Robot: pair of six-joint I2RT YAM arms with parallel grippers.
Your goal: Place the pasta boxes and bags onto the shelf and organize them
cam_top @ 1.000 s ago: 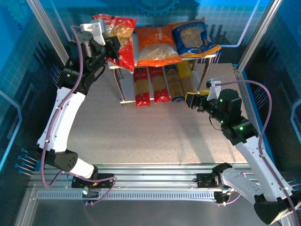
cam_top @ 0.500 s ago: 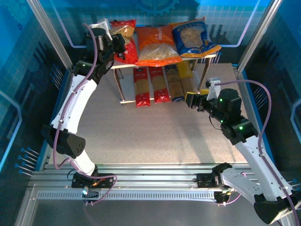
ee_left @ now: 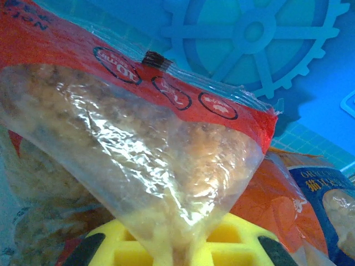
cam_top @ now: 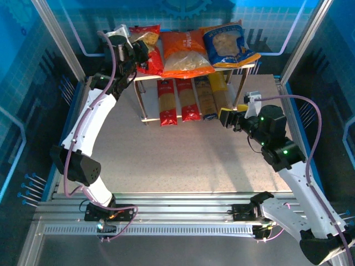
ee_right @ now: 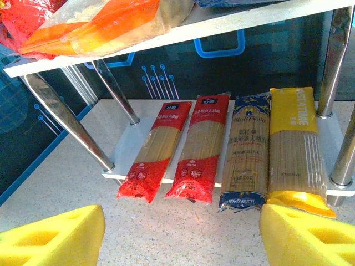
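At eleven o'clock, the left hand (cam_top: 135, 52) pinches the red bag (cam_top: 148, 44) over the shelf's (ee_right: 260, 18) top board. Settle it flat beside the orange bag (cam_top: 183, 52), clear of the edge, before releasing. The right hand (cam_top: 227, 117) hangs wide, empty, at three o'clock.

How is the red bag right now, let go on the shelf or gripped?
Gripped: the red bag has its clear plastic pinched between the yellow fingers of the left tool, at the top board's left end beside the orange bag.
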